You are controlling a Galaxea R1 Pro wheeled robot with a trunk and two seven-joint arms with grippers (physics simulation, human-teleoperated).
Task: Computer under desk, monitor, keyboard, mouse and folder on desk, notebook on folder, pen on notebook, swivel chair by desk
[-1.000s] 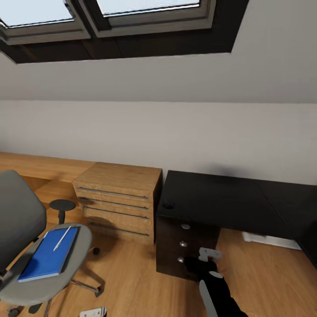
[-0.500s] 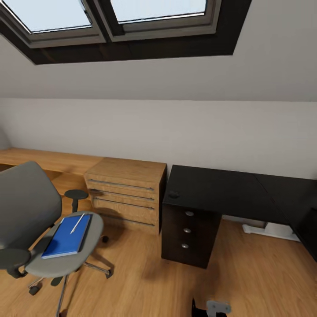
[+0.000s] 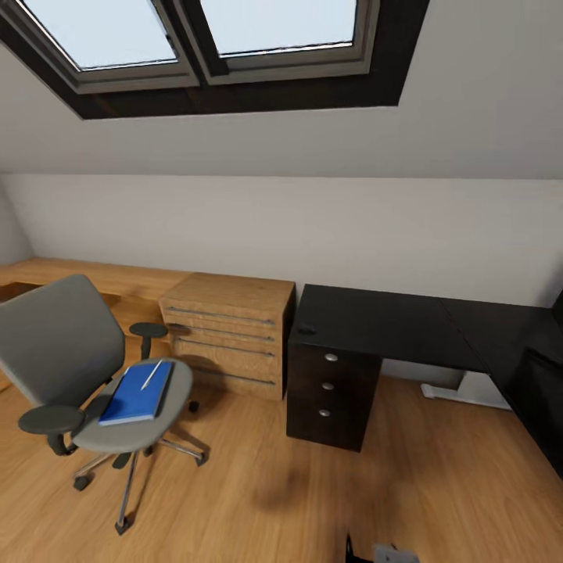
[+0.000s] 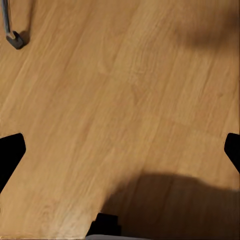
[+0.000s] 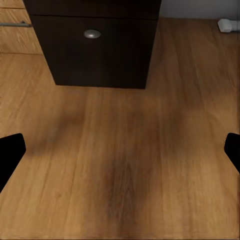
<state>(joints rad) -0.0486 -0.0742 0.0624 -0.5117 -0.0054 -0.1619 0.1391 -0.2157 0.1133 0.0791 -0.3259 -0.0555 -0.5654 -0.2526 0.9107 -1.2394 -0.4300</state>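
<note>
Mostly undone: folder [image 3: 138, 393] with pen [image 3: 151, 374] atop on swivel chair [image 3: 74, 367] seat, well apart from desk [image 3: 407, 324]; mouse [image 3: 306, 329] on desk corner; both pincers spread wide over floor [image 4: 120, 100], holding nothing

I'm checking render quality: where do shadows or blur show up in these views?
Head view: soft dark blotch on the floor before the desk; skylight bright. Left wrist view: broad shadow across the lower planks. Right wrist view: hazy shadow patches, drawer unit sharp.
</note>
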